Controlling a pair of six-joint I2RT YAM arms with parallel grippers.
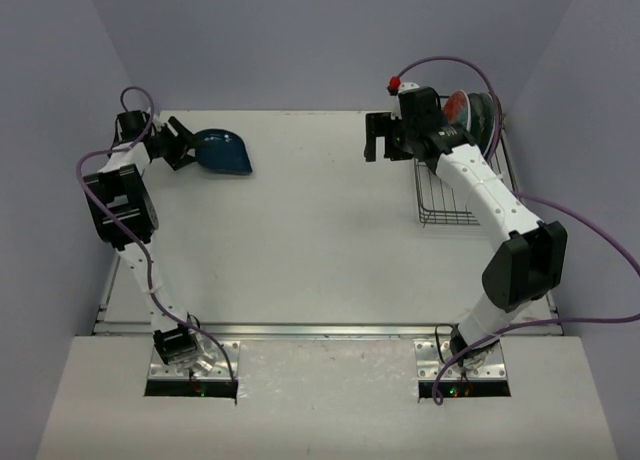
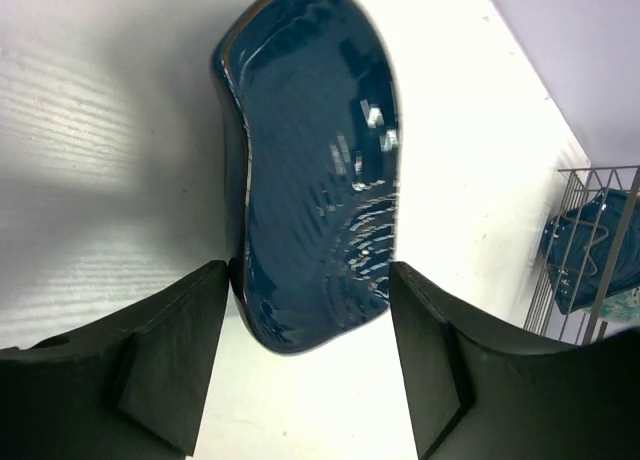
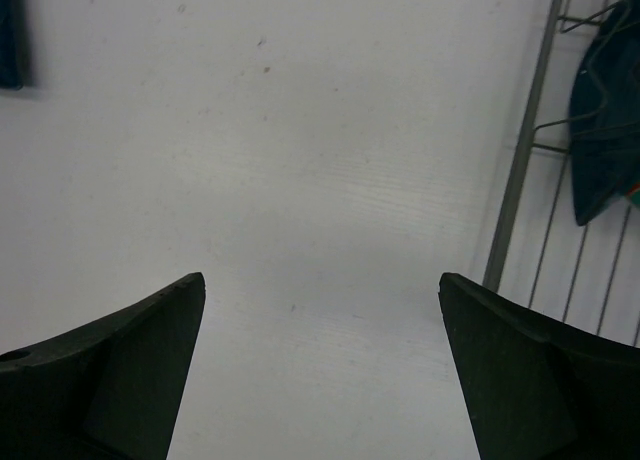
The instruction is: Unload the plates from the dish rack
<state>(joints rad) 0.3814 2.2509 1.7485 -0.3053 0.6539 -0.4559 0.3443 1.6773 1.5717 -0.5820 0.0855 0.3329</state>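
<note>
A dark blue plate [image 1: 225, 152] lies on the table at the far left. My left gripper [image 1: 190, 145] is at its left rim. In the left wrist view the plate [image 2: 315, 170] reaches in between the spread fingers; the left finger [image 2: 190, 340] is at the rim and the right finger is close to the plate's edge too. The gripper [image 2: 308, 272] is open. The dish rack [image 1: 445, 218] stands at the far right, with a red-orange plate [image 1: 455, 105] and a teal plate [image 1: 485, 115] upright at its far end. My right gripper [image 1: 383, 140] hangs open and empty just left of the rack.
The right wrist view shows the rack's wire side [image 3: 520, 180] and a dark plate [image 3: 600, 120] behind it, with bare table under the open right gripper [image 3: 322, 280]. The left wrist view shows the rack [image 2: 570, 240] far off. Purple walls enclose the table.
</note>
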